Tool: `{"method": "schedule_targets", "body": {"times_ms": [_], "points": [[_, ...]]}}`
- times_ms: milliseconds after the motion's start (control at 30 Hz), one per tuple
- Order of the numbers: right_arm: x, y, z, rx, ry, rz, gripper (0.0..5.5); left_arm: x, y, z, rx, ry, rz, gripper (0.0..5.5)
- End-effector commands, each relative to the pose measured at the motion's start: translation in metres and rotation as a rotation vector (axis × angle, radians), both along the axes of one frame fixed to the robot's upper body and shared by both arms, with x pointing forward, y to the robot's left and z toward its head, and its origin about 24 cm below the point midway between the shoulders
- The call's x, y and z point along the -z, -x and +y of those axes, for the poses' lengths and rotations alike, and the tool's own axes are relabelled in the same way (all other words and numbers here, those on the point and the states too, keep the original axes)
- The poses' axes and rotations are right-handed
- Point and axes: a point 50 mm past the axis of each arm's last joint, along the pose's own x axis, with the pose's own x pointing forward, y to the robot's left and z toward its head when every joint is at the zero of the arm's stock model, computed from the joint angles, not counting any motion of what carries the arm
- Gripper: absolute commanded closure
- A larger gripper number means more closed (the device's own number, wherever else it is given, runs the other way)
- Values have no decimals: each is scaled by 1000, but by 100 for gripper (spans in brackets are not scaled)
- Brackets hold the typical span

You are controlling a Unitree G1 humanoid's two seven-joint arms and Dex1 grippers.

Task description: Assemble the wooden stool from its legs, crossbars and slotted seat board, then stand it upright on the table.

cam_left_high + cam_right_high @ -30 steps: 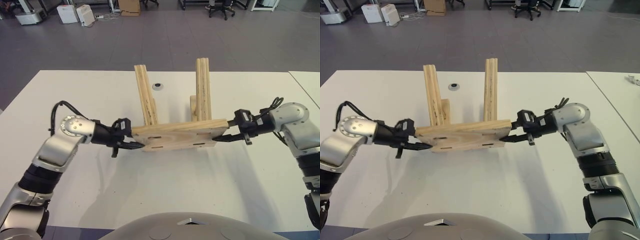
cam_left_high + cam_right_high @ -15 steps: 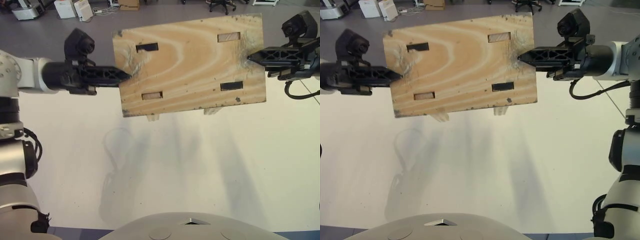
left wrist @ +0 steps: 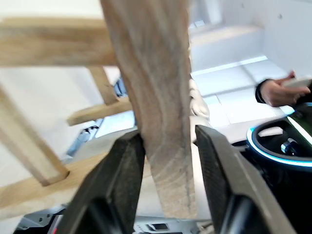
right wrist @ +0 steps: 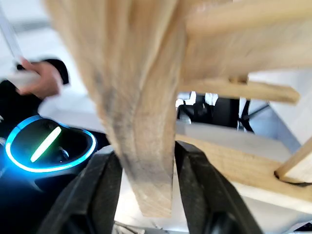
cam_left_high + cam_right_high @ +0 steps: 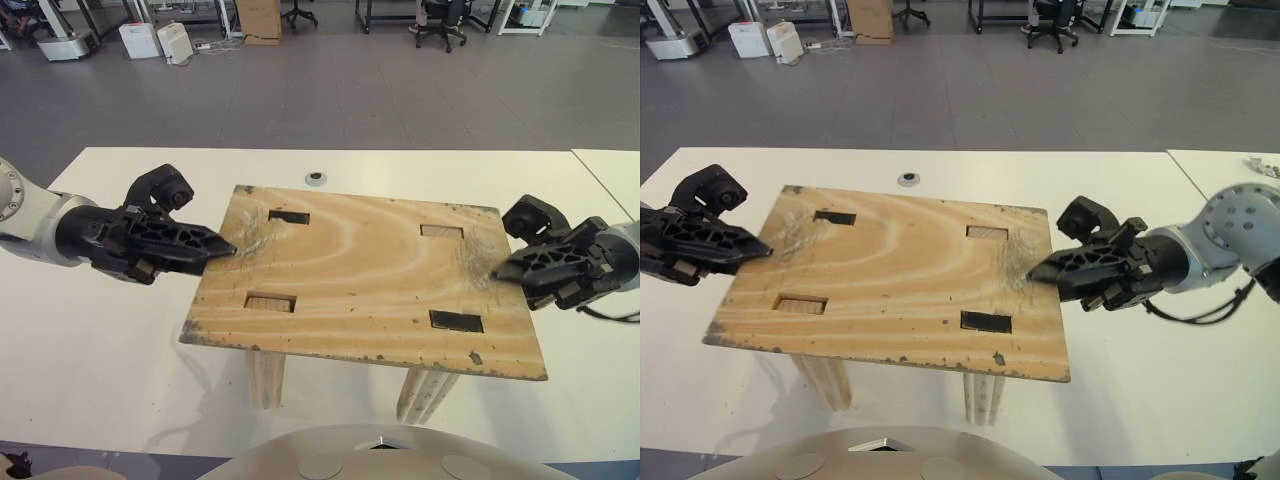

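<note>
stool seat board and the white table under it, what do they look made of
The pale rectangular wooden seat board looks like unfinished softwood or plywood: broad curved grain bands, a matt raw surface, dark scuffed edges and four cut slots. The white table looks like smooth laminate or painted board, uniform with no grain. Its core cannot be told.

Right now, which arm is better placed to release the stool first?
Left, marginally: left claw and right claw grip opposite seat board edges alike, but the right-side leg seems nearer the table's front edge.
</note>
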Motion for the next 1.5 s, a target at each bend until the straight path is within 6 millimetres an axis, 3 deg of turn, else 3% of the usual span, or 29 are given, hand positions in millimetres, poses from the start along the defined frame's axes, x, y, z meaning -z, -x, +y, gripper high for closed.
{"method": "schedule_targets", "body": {"times_ms": [33,133,267,400,467,533,633,767,867,933,1033,1167,1333,1500], "points": [[15,-6,4,103,22,-120,299,29,-5,-7,-118,-56,-130,309],[27,-11,6,219,74,-211,237,43,-6,-11,-260,-77,-236,253],[44,-12,0,526,127,-327,154,25,-16,-13,-360,-23,-368,173],[35,-20,-23,953,128,-413,76,2,-28,21,-674,-37,-480,105],[28,-22,-39,1141,113,-423,33,6,-23,39,-854,-68,-492,65],[28,-20,-48,1264,87,-422,27,20,-17,55,-993,-98,-510,60],[38,-21,-49,1343,84,-429,27,34,-20,67,-1121,-114,-549,60],[51,-35,-45,1359,132,-475,27,42,-37,60,-1164,-96,-616,60],[55,-53,-48,1418,246,-581,27,42,-51,56,-1237,-177,-753,60],[58,-69,-56,1498,423,-703,27,39,-62,55,-1328,-288,-890,60],[54,-97,-71,1665,708,-905,27,56,-76,52,-1409,-584,-1073,60],[50,-121,-71,1699,913,-1105,27,67,-93,53,-1419,-803,-1209,60],[63,-123,-66,1641,999,-1223,27,74,-102,51,-1405,-912,-1282,60],[85,-115,-72,1648,1056,-1175,27,93,-97,46,-1396,-975,-1284,60]]}}
